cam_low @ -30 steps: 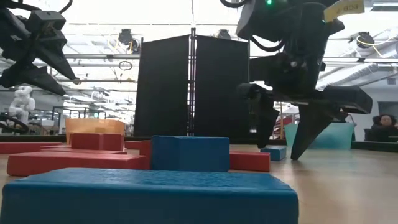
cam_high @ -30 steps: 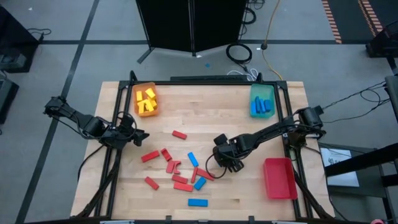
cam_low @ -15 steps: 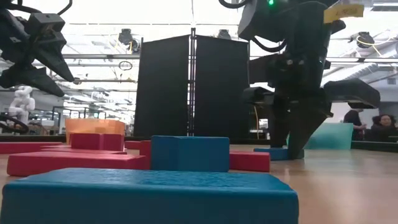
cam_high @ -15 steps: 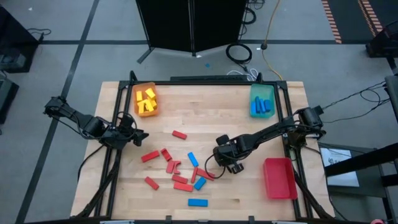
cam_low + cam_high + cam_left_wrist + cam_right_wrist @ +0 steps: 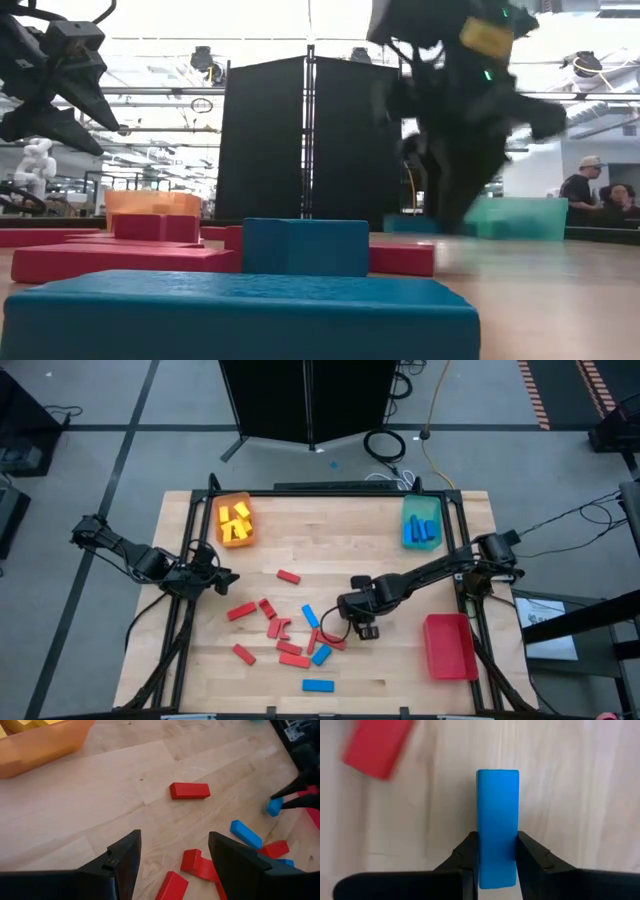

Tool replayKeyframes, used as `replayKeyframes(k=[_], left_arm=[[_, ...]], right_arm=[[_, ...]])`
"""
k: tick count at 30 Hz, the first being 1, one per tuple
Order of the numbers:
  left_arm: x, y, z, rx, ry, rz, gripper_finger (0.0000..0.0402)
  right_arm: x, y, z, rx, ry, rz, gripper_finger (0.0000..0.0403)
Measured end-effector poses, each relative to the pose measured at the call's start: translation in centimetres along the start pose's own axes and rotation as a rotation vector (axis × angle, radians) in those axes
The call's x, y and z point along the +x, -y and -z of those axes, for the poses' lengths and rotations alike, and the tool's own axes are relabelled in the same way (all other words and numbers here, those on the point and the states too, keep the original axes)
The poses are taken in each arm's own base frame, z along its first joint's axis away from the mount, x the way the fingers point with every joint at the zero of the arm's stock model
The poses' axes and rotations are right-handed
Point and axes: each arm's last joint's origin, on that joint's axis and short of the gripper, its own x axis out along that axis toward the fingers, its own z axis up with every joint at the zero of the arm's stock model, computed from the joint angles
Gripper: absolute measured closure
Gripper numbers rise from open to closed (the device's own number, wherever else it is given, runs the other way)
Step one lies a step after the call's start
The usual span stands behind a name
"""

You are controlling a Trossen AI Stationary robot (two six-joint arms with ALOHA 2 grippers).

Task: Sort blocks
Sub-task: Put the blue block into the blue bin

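Nearest the table's front edge: a lone blue block (image 5: 318,685), flat and sharp-cornered, matte, not yet sorted. Just beyond, a loose scatter of red blocks (image 5: 279,631) and blue blocks (image 5: 311,616) on the pale, grained wooden table (image 5: 330,565), some touching, some overlapping; probably the remaining pile to be sorted by colour.

At the scatter's right edge: right gripper (image 5: 366,628), jaws closed on the two long faces of a blue brick (image 5: 497,825), held lengthwise between the dark fingers and apparently lifted clear of the wood; smooth, solid blue, square-ended. Grip across the narrow width, likely for a secure carry to the teal tray (image 5: 421,520) at the far right corner, already holding several blue blocks.

To the right, near the front: red tray (image 5: 449,645), shallow and rectangular, with nothing visible inside; presumably meant for the red blocks.

At the left edge, mid-depth: left gripper (image 5: 227,576), jaws parted and holding nothing, waiting above the table, a single red block (image 5: 189,790) lying ahead of it.

At the far left corner: orange tray (image 5: 234,520), holding yellow blocks (image 5: 236,517).
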Motion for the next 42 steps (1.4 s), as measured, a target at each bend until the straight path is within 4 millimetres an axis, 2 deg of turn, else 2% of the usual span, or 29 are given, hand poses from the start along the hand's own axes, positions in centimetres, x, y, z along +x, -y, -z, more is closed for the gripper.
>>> replayKeyframes(k=[8, 14, 18, 24, 32, 36, 42], left_arm=[[0.0, 0.0, 0.0, 0.001, -0.003, 0.000, 0.0174], [0.0, 0.0, 0.0, 0.000, -0.005, 0.001, 0.0174], [0.0, 0.0, 0.0, 0.007, -0.006, 0.000, 0.0174], [0.0, 0.0, 0.0, 0.008, -0.005, -0.001, 0.0174], [0.0, 0.0, 0.0, 0.006, 0.000, -0.001, 0.0174], [0.0, 0.0, 0.0, 0.002, 0.011, -0.002, 0.0174], [0.0, 0.0, -0.1, -0.003, 0.018, -0.003, 0.0174]], right_arm=[[-2.7, 1.2, -1.8, -0.006, -0.032, 0.016, 0.0339], [-4.5, 3.2, -1.3, 0.010, -0.120, 0.009, 0.0339], [-6.5, 5.7, -0.1, 0.084, -0.148, 0.032, 0.0339], [-9.7, 9.9, 3.7, 0.331, -0.098, 0.108, 0.0339], [-13.0, 12.8, 10.4, 0.702, 0.009, 0.231, 0.0339], [-13.1, 13.6, 12.7, 0.850, 0.022, 0.254, 0.0339], [-12.5, 14.9, 14.3, 0.951, -0.003, 0.283, 0.0339]])
